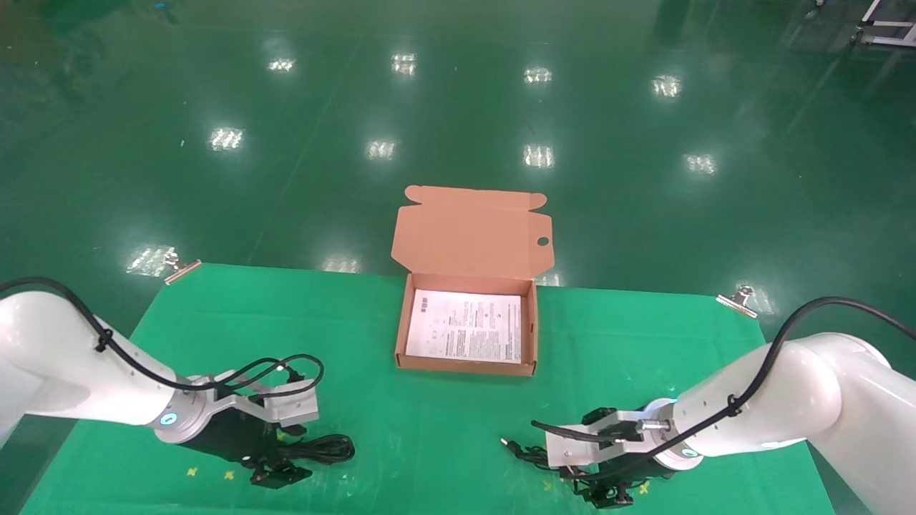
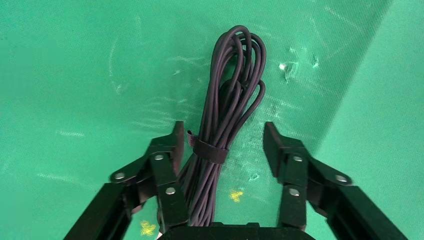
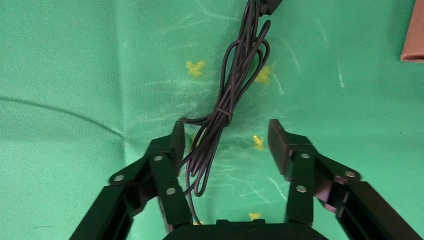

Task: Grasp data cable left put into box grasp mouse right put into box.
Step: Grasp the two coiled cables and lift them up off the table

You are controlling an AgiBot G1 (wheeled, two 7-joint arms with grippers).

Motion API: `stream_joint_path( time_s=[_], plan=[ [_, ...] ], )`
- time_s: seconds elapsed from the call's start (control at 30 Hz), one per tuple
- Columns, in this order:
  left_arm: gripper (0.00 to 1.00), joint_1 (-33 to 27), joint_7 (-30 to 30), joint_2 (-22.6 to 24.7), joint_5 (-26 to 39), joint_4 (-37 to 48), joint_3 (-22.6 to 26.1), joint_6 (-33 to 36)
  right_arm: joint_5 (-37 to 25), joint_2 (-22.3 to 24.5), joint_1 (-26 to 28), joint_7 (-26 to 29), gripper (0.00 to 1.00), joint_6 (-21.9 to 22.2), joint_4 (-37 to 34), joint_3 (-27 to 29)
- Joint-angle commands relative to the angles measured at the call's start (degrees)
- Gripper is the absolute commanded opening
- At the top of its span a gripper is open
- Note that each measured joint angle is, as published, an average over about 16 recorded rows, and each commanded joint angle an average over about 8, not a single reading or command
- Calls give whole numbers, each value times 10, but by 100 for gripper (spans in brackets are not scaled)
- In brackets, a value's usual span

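Box (image 1: 466, 365) w/ only its sheet; left end effector (image 2: 224, 150) open astride data cable (image 2: 227, 107), right end effector (image 3: 225, 145) open over mouse's cord (image 3: 227, 100); nothing packed.

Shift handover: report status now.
Left end effector open, straddling data cable. Right end effector open over mouse cord. Box open, nothing blocking.

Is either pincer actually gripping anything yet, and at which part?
No. The left pincer is open, straddling the data cable near its strap. The right pincer is open over a tied cord bundle. Neither has closed.
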Motion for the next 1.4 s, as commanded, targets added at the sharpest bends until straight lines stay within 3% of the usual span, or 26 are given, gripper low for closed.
stream_joint_path(
  time_s=[0.03, 0.9, 1.13, 1.4],
  plan=[
    [0, 0, 0, 0, 0, -1, 0, 0, 0, 0, 0, 0, 0, 0, 1, 0],
    [0, -1, 0, -4, 0, -5, 0, 2, -1, 1, 1, 1, 0, -2, 3, 0],
    [0, -35, 14, -59, -12, -51, -9, 57, 5, 30, 20, 29, 0, -8, 25, 14],
    [0, -68, -28, -135, -17, -223, -25, 85, -39, 106, 94, 122, 0, -11, 139, 43]
  ],
)
